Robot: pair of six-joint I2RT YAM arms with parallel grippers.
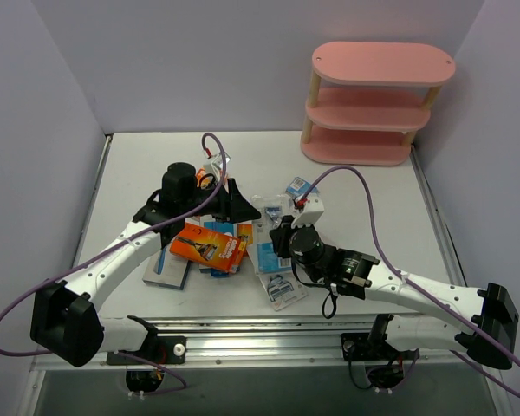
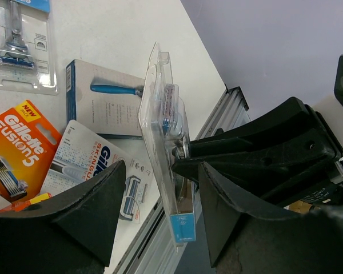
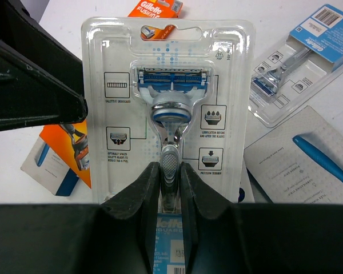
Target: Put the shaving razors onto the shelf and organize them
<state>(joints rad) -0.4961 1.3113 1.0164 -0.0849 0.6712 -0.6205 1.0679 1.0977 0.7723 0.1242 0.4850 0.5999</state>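
Right gripper [image 3: 164, 188] clamped on a blister card [image 3: 168, 108], held upright above other packs [image 1: 210, 247] on the table [image 1: 364, 199]. Left gripper [image 2: 160, 200] wide, straddling that card, apparently not touching. Shelf [image 1: 377, 102] far right, well apart.

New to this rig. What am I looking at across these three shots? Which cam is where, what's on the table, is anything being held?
Two white robot arms are bolted at the table's near edge, each ending in a black two-finger gripper. The wide picture comes from a fixed camera above and behind them; the other two come from cameras on the left and right wrists, so each shows its own black fingers up close.

On the white table lies a loose pile of razor packs, among them an orange Gillette box and a blue-grey box picturing a razor. The pink three-tier shelf stands at the far right, its visible boards bare.

The right gripper is closed on a clear blister pack, holding it upright off the table. The left gripper is open, with that same pack edge-on just in front of its fingers.
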